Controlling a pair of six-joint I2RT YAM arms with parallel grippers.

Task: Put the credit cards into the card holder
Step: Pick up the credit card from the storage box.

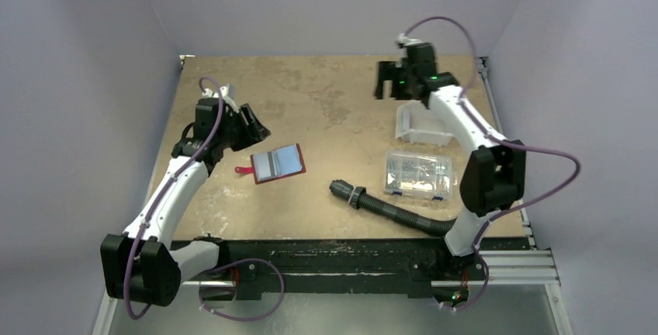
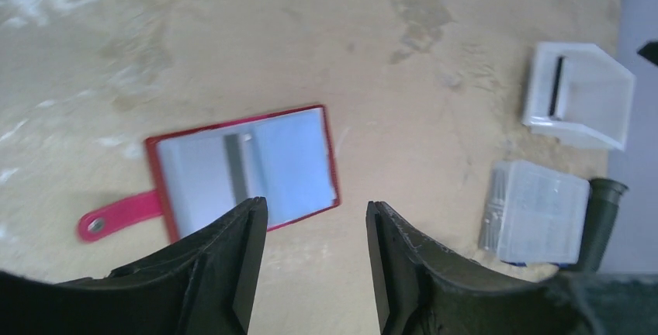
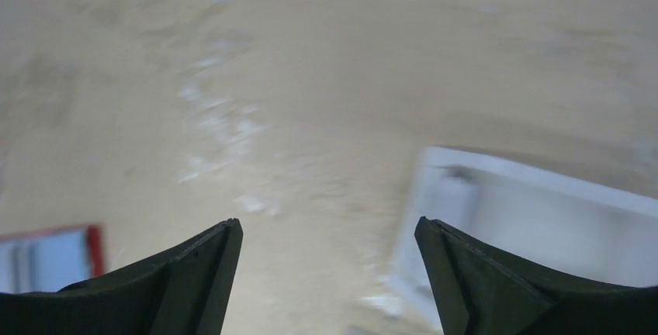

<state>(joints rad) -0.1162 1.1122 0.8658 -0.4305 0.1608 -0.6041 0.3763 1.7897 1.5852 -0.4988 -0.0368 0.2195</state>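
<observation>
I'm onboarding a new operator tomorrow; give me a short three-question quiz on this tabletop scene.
1. True or false: the card holder lies folded shut.
2. What lies just beyond the clear box, farther from the arms' bases? A. white tray B. card holder C. black hose
3. Fill in: the left gripper and right gripper both stand ____, holding nothing.
Key: 1 false, it lies open; 2 A; 3 open.

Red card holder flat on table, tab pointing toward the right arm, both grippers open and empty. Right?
No: the tab points toward the left arm, per the top view. The card holder does lie flat on the table, and the left gripper and right gripper are open and empty.
</observation>
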